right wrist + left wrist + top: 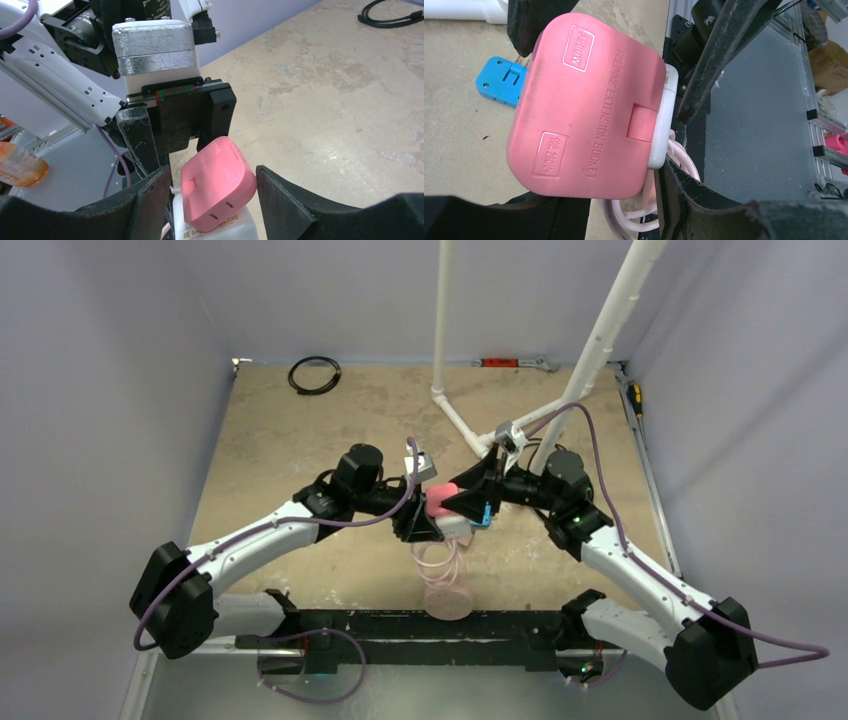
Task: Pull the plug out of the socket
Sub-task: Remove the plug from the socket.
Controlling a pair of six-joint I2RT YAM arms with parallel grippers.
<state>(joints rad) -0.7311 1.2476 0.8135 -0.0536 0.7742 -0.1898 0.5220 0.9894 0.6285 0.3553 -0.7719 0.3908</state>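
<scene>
The pink plug (440,502) sits on top of the white socket (458,528) at mid-table, held up between both arms. Its thin pink cable (438,565) hangs in coils below. In the left wrist view the plug (584,105) fills the frame and hides most of the socket (663,125). My left gripper (418,528) is shut on the socket, with one finger (704,205) against its edge. My right gripper (212,185) is open and straddles the plug (215,185). Its right finger (285,205) touches the plug and its left finger (150,200) stands a little off. The socket (225,231) shows below the plug.
A round pink disc (447,602) lies by the black rail (400,625) at the near edge. A white pipe frame (455,415) stands just behind the grippers. A black cable loop (314,374) lies at the back left. A screwdriver (635,398) lies at the right edge.
</scene>
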